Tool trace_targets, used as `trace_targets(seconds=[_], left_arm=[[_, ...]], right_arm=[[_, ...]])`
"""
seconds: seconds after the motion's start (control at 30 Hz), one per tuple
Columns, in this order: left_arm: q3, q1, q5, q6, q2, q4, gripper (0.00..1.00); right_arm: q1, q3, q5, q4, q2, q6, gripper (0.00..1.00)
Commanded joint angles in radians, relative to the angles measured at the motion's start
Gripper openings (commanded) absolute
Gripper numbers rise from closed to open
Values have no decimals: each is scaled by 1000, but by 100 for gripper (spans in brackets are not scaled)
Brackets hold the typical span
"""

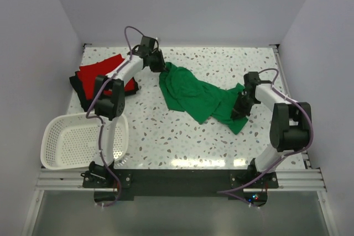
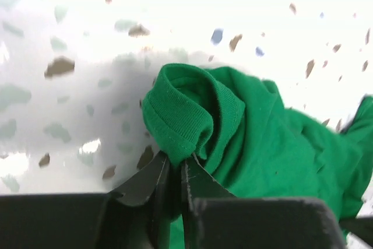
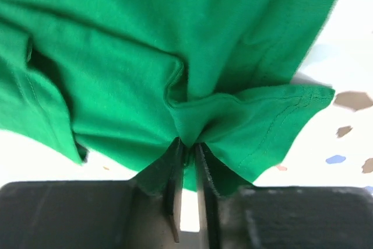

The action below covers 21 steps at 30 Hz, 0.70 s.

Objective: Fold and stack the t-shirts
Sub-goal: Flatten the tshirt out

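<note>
Green t-shirt [image 1: 196, 95]: soft bright knit, crumpled into a long wrinkled band that runs across the middle of the tabletop [image 1: 166, 131] from far centre to the right side.
Left tool [image 2: 175, 164]: black jaws closed tight on a rolled, ribbed edge at the shirt's far end.
Right tool [image 3: 189, 147]: jaws pressed almost together, pinching a gathered fold just beside a double-stitched hem at the shirt's right end.
Red t-shirt [image 1: 102, 70]: smooth, flat cloth at the far left, lying on top of the black one.
Black t-shirt [image 1: 80, 89]: shows only as a dark border around the red one.
Tabletop: glossy white with grey, brown and blue flecks.
Basket [image 1: 55, 142]: white slotted plastic with rounded corners, at the near left corner.
</note>
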Motion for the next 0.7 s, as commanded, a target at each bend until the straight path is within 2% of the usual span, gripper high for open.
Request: trace_targets(seconds=[0.0,0.03,0.07,0.1,0.13,0.23,0.43,0.6,0.67], left_arm=[[146,12,-29,-20,42,63,15],[157,12,-37,-26,44,67,26],[160,12,-41,-35,30,75,47],[140,6,-47,-38,15,95,55],[122,2,-66,-32,-28,104,65],[25,-23,-122,-2,-105,98,75],[-320,-159,-132,84,-376,109,68],[-547,-300,-46,32,-464,147,61],[-570,-328,-25,20,-470,146,59]], right_arm=[[16,-7,-71,-77,-61,-17,19],[16,-3,-71,-98,-73,-17,22],[17,14,-68,-112,-78,-21,27],[17,26,-62,-129,-84,-23,36],[14,54,-39,-153,-95,-29,40],[11,95,-3,-184,-99,-31,52],[-10,100,-4,-161,-80,-8,57],[-18,82,-22,-136,-84,22,57],[-20,79,-21,-138,-90,23,57]])
